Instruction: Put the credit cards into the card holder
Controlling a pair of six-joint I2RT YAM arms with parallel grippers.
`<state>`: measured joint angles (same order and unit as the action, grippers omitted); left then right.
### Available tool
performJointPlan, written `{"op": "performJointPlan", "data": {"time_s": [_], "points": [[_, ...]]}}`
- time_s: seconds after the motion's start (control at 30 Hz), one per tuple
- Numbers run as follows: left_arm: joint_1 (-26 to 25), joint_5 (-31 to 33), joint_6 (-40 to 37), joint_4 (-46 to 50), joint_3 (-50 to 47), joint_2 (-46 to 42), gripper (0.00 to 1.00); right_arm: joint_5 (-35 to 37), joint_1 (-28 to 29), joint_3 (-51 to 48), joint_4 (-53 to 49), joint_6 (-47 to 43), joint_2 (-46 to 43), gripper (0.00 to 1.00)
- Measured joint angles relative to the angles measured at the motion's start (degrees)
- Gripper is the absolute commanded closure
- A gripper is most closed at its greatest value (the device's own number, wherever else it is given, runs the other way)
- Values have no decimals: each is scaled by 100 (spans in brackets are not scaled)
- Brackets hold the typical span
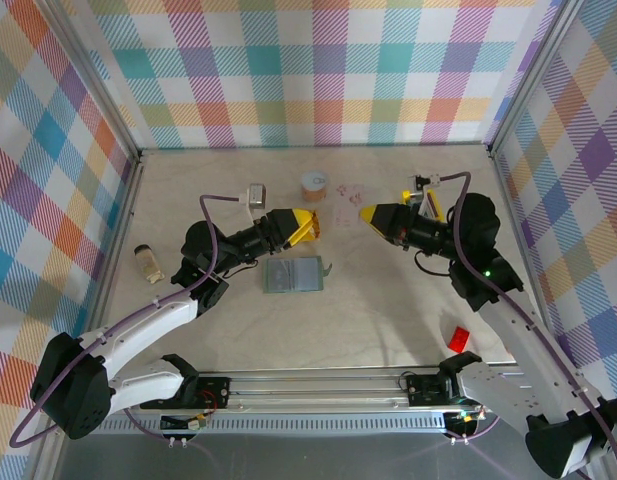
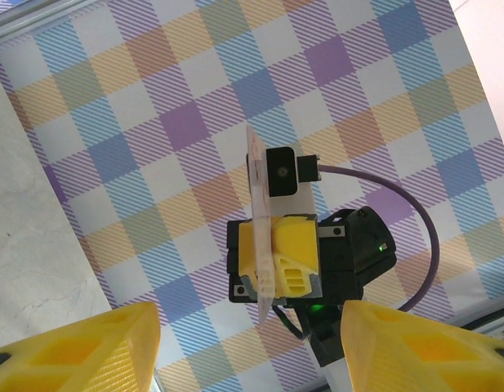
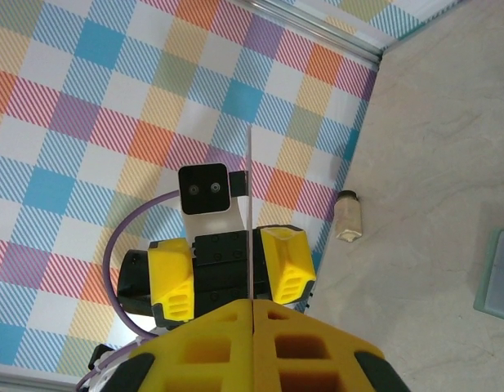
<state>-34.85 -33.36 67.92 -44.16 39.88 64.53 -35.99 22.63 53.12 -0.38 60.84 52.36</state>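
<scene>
Pale card (image 1: pixel 345 215), pinched in the right pincer (image 1: pixel 366 213) mid-frame, could twist free and drop if the spread left pincer (image 1: pixel 311 227) closes off-centre.

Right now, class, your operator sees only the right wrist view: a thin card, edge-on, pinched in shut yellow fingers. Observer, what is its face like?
Observer: Pale and translucent. In the left wrist view, a yellow finger of the right gripper shows through the thin plastic card.
Operator: Where is the card holder?
Observer: The soft sage grey-green wallet lies flat on the table. It is toward the near edge from both grippers and closer to the open left gripper.
Operator: Anything else lying about?
Observer: A small red flat object lies on the table's near right part. I cannot tell what it is.
</scene>
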Motion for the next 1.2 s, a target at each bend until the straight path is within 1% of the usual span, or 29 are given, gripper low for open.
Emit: {"op": "performJointPlan", "data": {"time_s": [0.27,0.57,0.67,0.73,0.87,0.9,0.93,1.0,1.03,1.07,1.13,1.2], "points": [[-2,0,0,-76,-26,0,52,83,267,0,155,2,232,100],[-81,-17,0,-118,-26,116,56,138,562,0,262,2,474,100],[-101,-20,-9,-120,-26,122,66,153,629,2,297,0,520,100],[-105,-28,-7,-125,-26,125,75,168,671,2,302,0,538,100],[-107,-52,-20,-122,-26,127,91,190,723,24,339,0,586,100],[-107,-57,-15,-122,-26,127,94,192,732,24,350,0,588,94],[-107,-55,-4,-120,-26,127,98,197,737,24,363,2,588,83],[-107,-59,-9,-127,-26,125,100,243,737,24,387,-15,588,63],[-109,-57,-13,-122,-26,125,100,260,737,22,393,-22,586,60],[-109,-52,-22,-120,-26,125,100,293,737,22,402,-22,577,59],[-109,-42,-22,-98,-26,116,100,328,737,20,424,-2,544,59],[-109,-37,-22,-79,-26,96,100,343,737,7,448,2,501,61]]}}
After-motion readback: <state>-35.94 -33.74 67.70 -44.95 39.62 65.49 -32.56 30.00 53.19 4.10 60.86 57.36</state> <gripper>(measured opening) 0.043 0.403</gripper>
